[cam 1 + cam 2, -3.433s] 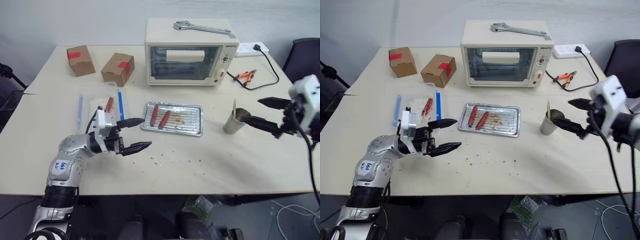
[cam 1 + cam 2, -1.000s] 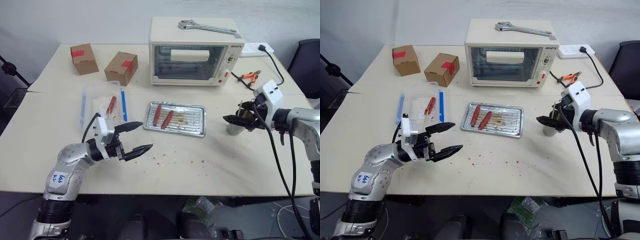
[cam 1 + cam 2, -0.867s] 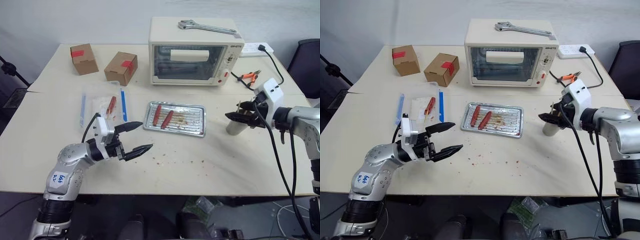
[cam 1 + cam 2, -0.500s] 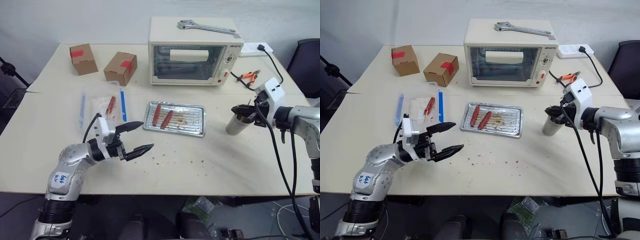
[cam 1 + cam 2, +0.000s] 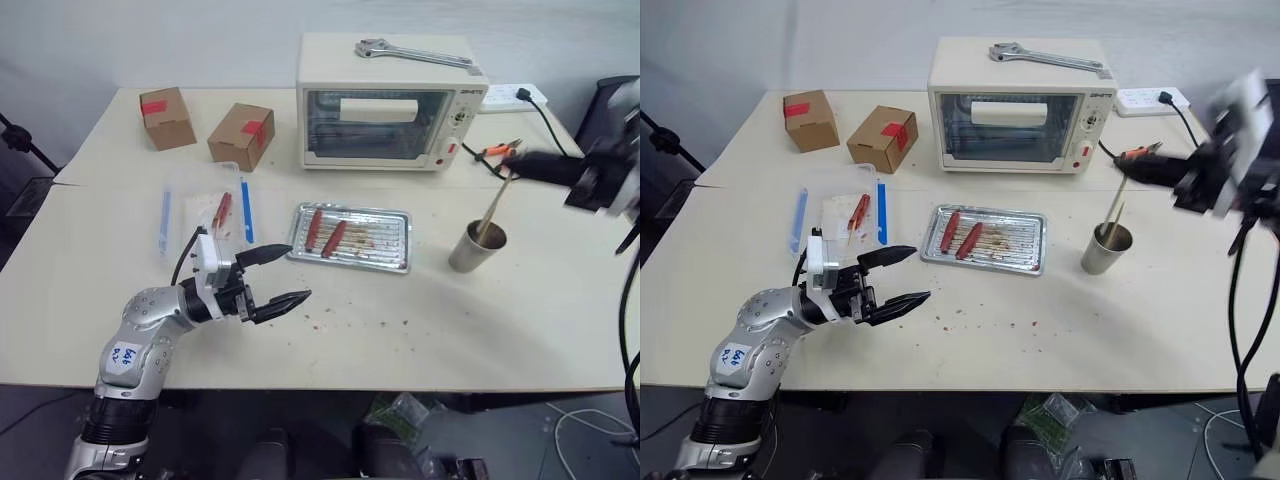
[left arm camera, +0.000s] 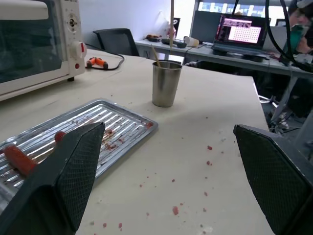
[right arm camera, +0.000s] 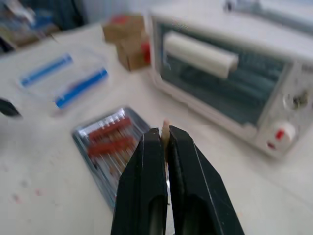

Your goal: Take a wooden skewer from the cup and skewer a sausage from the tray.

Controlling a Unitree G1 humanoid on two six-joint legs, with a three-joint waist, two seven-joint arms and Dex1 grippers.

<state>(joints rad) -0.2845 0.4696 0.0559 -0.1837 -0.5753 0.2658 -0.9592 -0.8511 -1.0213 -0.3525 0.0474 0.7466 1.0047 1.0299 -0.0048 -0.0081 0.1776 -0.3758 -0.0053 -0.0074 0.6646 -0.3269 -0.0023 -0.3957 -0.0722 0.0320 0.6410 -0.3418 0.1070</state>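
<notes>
Beige bench [image 5: 400, 330] fills the middle of your head views, with a cream toaster oven [image 5: 390, 105] at upper centre and a wrench [image 5: 415, 53] lying on its top. You have two cardboard boxes [image 5: 240, 136] with red tape at upper left, and a clear plastic box with blue clips [image 5: 205, 210] just below them.

Your tray [image 5: 350, 238] sits at frame centre with two sausages side by side at its left end; the sausage [image 5: 333, 238] nearer the middle lies tilted. Your cup [image 5: 476, 247] stands right of the tray, apart from it, with one stick leaning inside.

Your right tool [image 7: 165, 139] is at the upper right, above the cup, its fingers pinched shut on the upper end of the wooden skewer [image 5: 494, 210], which slants down with its lower end at the cup's mouth.

Your left tool [image 5: 283, 273] hovers over the bench at lower left, short of the tray, fingers spread wide and holding nothing.
</notes>
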